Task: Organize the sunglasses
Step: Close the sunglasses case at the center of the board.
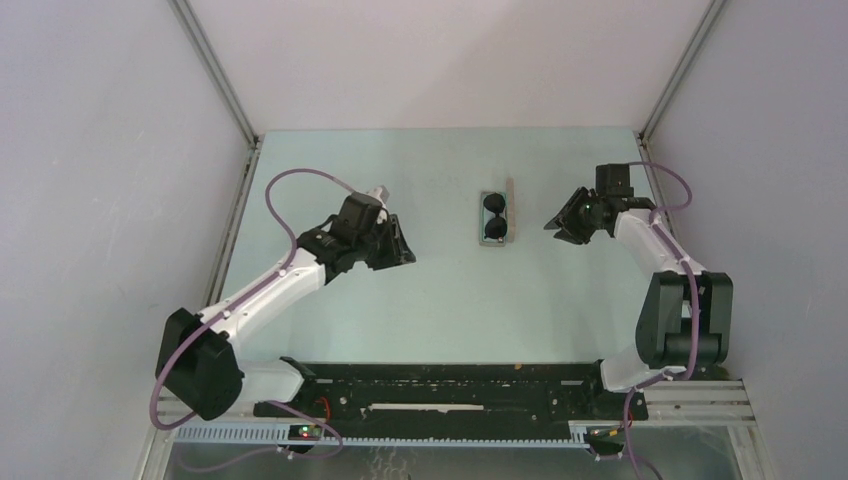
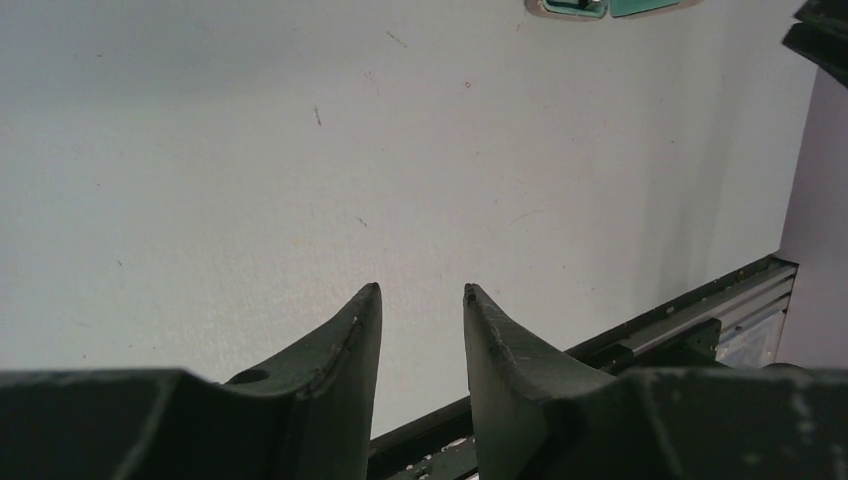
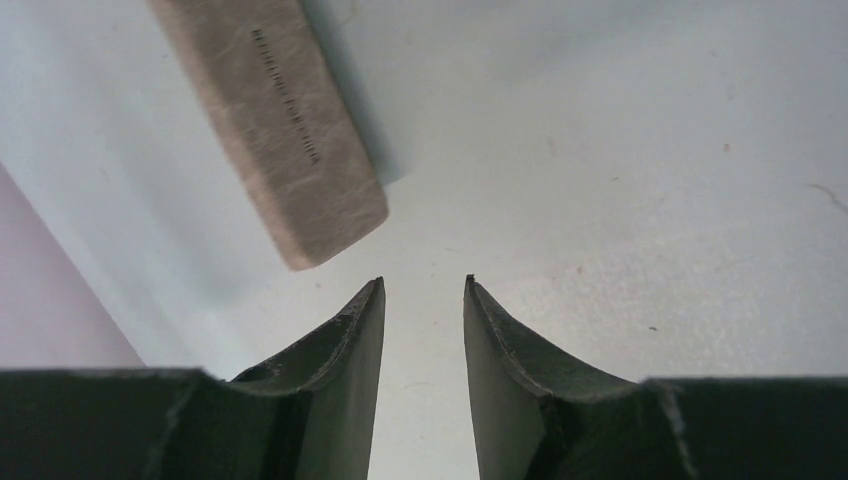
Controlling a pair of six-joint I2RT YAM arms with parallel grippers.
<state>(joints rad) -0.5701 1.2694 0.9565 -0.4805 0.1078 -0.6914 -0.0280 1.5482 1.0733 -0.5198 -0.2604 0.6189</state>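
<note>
The sunglasses (image 1: pixel 495 217) lie in the open grey case (image 1: pixel 483 240) at mid-table, two dark lenses showing one behind the other. The case lid (image 1: pixel 511 197) stands up along its right side. My left gripper (image 1: pixel 406 247) is open and empty, well left of the case. A sliver of the case's green lining (image 2: pixel 600 6) shows at the top edge of the left wrist view. My right gripper (image 1: pixel 553 222) is open and empty, just right of the case. In the right wrist view the grey outside of the case (image 3: pixel 270 120) lies ahead and left of the open gripper (image 3: pixel 423 285).
The pale green table (image 1: pixel 440 300) is bounded by grey walls left, right and back. A black rail (image 1: pixel 450 385) runs along the near edge between the arm bases. The right gripper's black body (image 2: pixel 822 35) shows at the top right of the left wrist view.
</note>
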